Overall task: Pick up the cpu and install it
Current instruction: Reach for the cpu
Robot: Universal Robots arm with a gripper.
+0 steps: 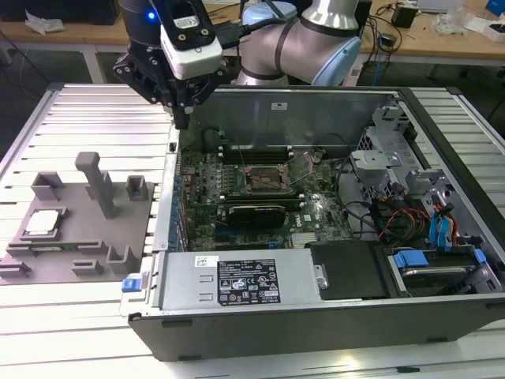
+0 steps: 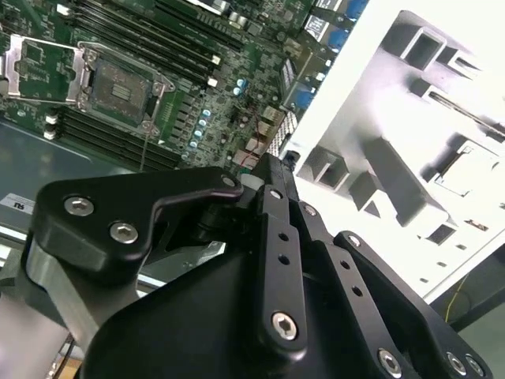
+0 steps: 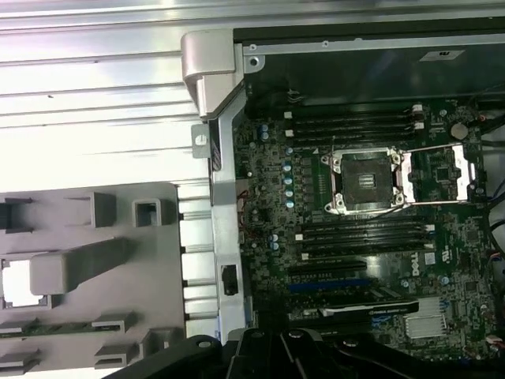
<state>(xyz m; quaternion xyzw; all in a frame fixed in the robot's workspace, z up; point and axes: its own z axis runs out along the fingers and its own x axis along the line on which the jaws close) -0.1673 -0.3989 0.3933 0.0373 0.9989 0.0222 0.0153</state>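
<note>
Exterior view: cpu [image 1: 41,223] sits in grey fixture [image 1: 77,208].

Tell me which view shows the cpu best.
The exterior view: the cpu lies whole in its grey fixture. The first wrist view cuts it off at the edge; the second wrist view shows it slanted and pale.

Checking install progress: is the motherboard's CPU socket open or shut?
Open: the socket lies bare, its frame swung aside. The cpu lies on the grey fixture outside the case.
</note>
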